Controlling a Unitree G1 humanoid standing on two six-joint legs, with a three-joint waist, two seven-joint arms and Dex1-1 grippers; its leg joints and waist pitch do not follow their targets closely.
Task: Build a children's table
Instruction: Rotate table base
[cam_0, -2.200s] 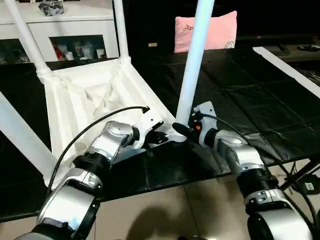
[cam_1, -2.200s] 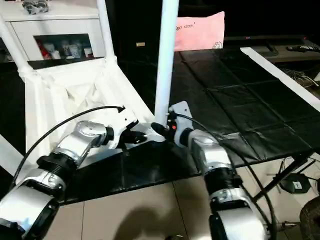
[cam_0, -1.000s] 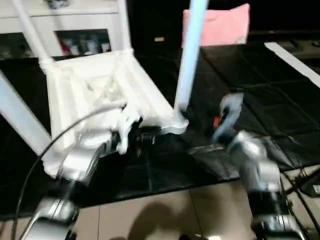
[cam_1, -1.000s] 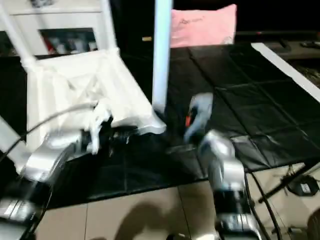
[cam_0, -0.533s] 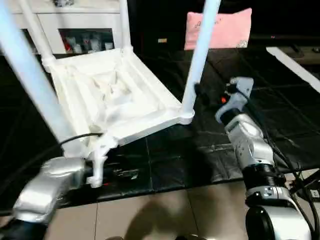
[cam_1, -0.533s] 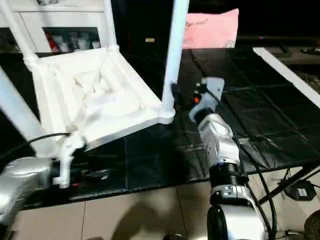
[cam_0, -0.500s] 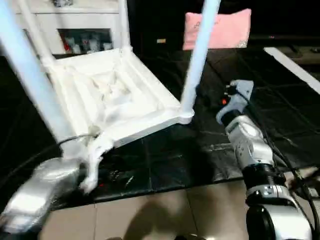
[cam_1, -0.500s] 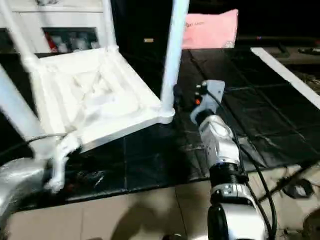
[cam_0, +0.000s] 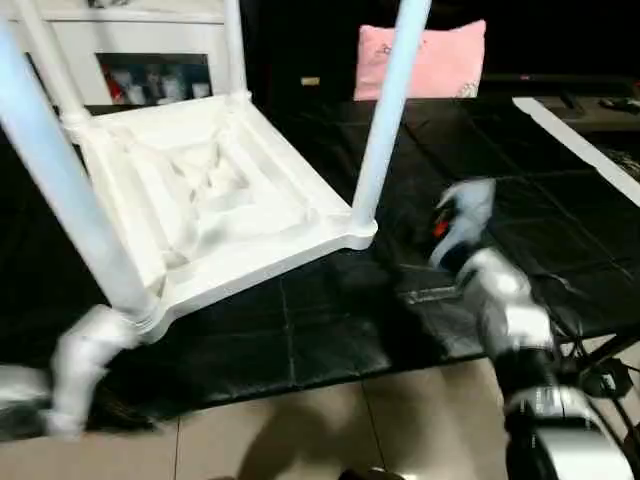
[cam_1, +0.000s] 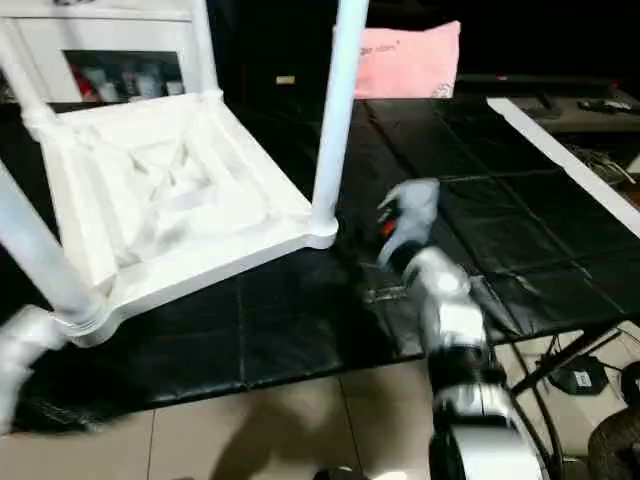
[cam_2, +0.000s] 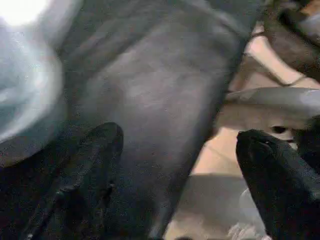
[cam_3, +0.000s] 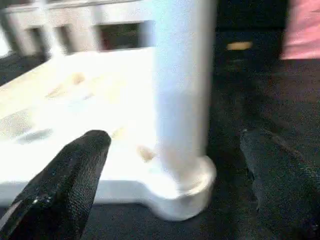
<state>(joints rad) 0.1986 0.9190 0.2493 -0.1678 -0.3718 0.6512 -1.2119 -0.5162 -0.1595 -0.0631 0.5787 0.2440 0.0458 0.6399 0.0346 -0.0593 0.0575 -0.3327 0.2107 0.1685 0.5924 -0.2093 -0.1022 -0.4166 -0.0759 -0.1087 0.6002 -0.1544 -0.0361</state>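
Black matting (cam_0: 520, 230) covers the work surface, with a pink pillow (cam_0: 430, 58) at its far edge and a white cabinet (cam_0: 140, 60) behind on the left. On the mat's left half the children's table (cam_0: 220, 210) lies upside down, all white, ribbed underside up, its long side running away from the robot, round legs rising from the corner sockets. Just right of the near-right leg (cam_1: 335, 110), the right gripper (cam_3: 170, 195) gapes wide, holding nothing. Over the mat's near-left edge, the left gripper (cam_2: 175, 170) is spread, empty too.
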